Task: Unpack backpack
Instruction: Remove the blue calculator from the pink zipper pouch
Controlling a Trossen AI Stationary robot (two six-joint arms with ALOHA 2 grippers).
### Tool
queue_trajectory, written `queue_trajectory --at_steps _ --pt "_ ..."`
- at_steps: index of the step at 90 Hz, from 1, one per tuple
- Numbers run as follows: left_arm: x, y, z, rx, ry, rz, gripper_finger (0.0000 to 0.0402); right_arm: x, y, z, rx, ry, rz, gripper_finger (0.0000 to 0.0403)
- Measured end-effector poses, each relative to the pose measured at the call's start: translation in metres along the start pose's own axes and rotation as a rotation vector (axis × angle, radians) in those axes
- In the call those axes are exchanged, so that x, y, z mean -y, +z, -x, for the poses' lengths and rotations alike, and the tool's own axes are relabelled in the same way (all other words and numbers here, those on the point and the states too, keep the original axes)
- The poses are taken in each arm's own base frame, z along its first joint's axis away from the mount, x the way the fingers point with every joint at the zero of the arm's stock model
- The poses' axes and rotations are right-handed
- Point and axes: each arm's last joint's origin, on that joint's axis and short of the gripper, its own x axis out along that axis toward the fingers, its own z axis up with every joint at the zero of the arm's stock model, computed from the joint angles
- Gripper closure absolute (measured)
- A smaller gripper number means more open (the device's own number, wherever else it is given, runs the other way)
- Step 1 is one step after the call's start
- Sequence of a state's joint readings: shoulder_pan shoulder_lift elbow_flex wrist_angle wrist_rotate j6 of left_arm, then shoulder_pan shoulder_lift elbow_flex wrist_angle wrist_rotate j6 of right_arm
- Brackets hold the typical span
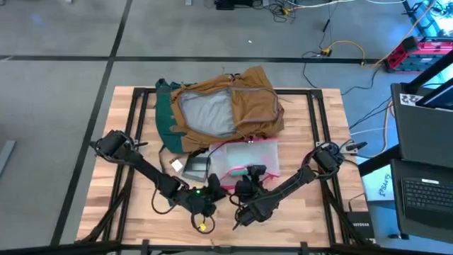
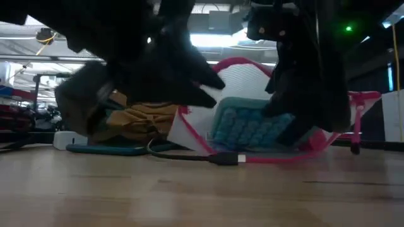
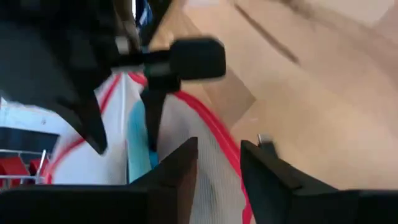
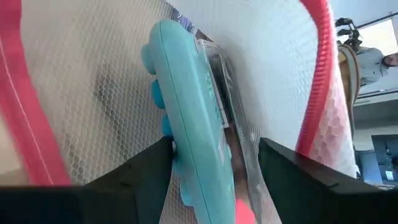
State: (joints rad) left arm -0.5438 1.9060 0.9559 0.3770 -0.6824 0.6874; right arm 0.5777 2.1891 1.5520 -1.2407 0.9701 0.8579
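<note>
A: The fingers (image 4: 143, 171) of the right gripper (image 4: 214, 171) are standing apart on either side of a teal keypad-like device (image 4: 186, 106) and the mesh pouch (image 4: 93, 74) holding it. Whether they are actually pressing it, I cannot tell.

B: And the left gripper (image 3: 217, 168)?

A: Its fingers (image 3: 180, 168) are spread with a gap between them, pointing at the pink-edged side of the same pouch, gripping nothing that I can make out.

B: Where are both sitting on the surface (image 1: 318, 212)?

A: Near the front edge, close together, in the overhead view: left gripper (image 1: 212, 190) just beside the right gripper (image 1: 244, 185), both at the pouch's (image 1: 244, 157) front edge. A yellow bit (image 1: 203, 227) is on the left arm's own cable loop.

B: From table height?

A: The pouch (image 2: 252, 82) is standing tilted up, the teal device (image 2: 249, 129) showing through it, and a dark cable with a plug (image 2: 221, 158) is lying on the wood before it.

B: And the backpack (image 1: 248, 103)?

A: Lying farther back, beyond the pouch and touching its rear edge, opened up with the grey lining (image 1: 207, 113) showing and the teal-green panel (image 1: 166, 120) facing the left arm's side.
</note>
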Motion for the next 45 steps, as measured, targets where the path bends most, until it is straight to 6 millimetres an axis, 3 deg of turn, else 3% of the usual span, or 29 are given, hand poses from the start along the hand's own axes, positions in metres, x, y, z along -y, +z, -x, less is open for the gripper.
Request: queue_trajectory --at_steps 17,45 --pt "-0.009 -0.005 -0.007 -0.015 0.030 0.029 0.0256 0.000 0.000 -0.001 -0.006 0.003 0.001 0.0181" --pt "-0.036 -0.032 -0.033 -0.055 0.023 0.143 0.0208 0.000 0.000 -0.001 -0.011 0.008 -0.002 0.0181"
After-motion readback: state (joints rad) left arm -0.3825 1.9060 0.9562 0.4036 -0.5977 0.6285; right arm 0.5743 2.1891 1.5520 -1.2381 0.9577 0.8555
